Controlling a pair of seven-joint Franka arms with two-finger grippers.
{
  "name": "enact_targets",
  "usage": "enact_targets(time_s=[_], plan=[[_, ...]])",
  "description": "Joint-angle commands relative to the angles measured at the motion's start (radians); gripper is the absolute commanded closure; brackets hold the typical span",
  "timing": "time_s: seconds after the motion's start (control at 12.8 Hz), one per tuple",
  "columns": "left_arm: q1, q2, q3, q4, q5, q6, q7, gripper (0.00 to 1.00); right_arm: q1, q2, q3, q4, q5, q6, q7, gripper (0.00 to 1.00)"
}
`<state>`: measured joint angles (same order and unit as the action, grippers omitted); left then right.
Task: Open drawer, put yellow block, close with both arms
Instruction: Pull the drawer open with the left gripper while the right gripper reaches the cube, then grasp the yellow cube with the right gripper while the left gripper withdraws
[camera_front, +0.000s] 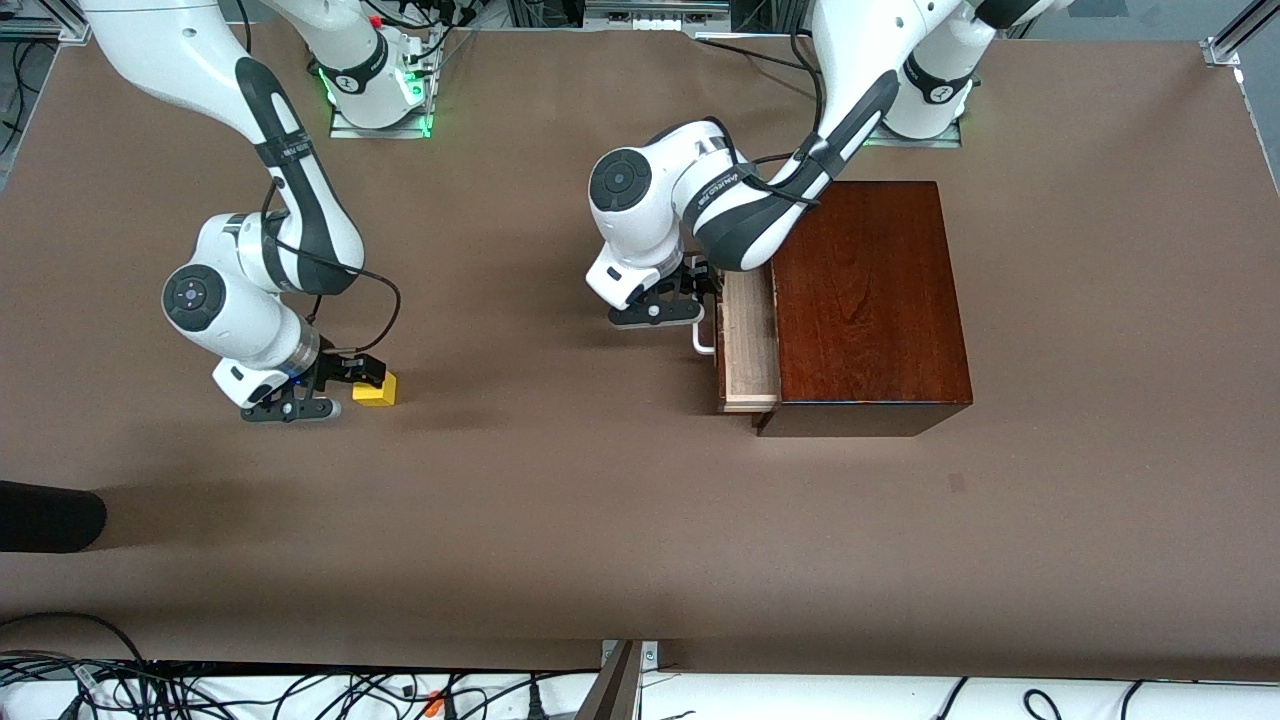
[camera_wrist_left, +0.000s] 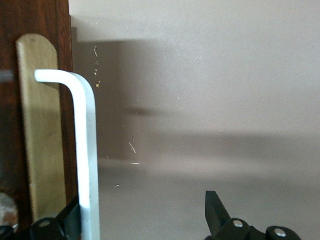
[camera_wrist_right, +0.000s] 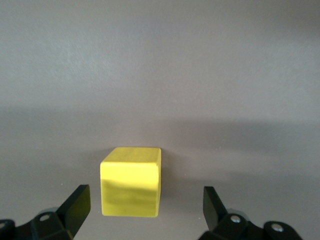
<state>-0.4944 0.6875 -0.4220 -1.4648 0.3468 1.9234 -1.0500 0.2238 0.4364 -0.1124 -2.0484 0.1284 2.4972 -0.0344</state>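
Note:
The yellow block (camera_front: 376, 390) sits on the brown table toward the right arm's end. My right gripper (camera_front: 352, 391) is low beside it and open. In the right wrist view the yellow block (camera_wrist_right: 131, 181) lies beyond the fingertips (camera_wrist_right: 76, 200), touching neither, not yet inside my right gripper (camera_wrist_right: 145, 200). The drawer (camera_front: 748, 345) of the reddish-brown box (camera_front: 868, 300) is pulled partly out, showing pale wood. My left gripper (camera_front: 703, 290) is at its white handle (camera_front: 703, 342) and open. In the left wrist view the handle (camera_wrist_left: 86, 150) stands just inside one finger of my left gripper (camera_wrist_left: 145, 212).
A black rounded object (camera_front: 48, 515) lies at the table's edge near the front camera, toward the right arm's end. Cables (camera_front: 200, 690) run along that front edge. Open brown tabletop (camera_front: 560, 450) lies between the block and the box.

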Motion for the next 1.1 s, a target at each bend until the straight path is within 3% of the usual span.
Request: enact_targets(time_s=[0.0,0.31,0.55,0.86,1.02], plan=[[-0.016,0.007,-0.003,0.05,-0.005,-0.056,0.005,0.0,0.0,-0.004,0.014,-0.041,0.049,0.052,0.008,0.0],[-0.015,-0.035,-0.007,0.112,0.024,-0.194,0.021,0.0,0.0,-0.004,0.014,-0.038,0.05,0.051,0.008,0.0],[-0.009,-0.084,-0.006,0.219,0.012,-0.343,0.12,0.0,0.0,0.011,0.025,-0.038,0.077,0.063,0.008,0.02],[0.054,-0.206,-0.004,0.274,0.003,-0.53,0.312,0.0,0.0,0.019,0.031,-0.039,0.08,0.078,0.005,0.17],[0.135,-0.268,-0.007,0.291,0.003,-0.589,0.417,0.0,0.0,0.025,0.031,-0.038,0.08,0.078,-0.007,0.25]])
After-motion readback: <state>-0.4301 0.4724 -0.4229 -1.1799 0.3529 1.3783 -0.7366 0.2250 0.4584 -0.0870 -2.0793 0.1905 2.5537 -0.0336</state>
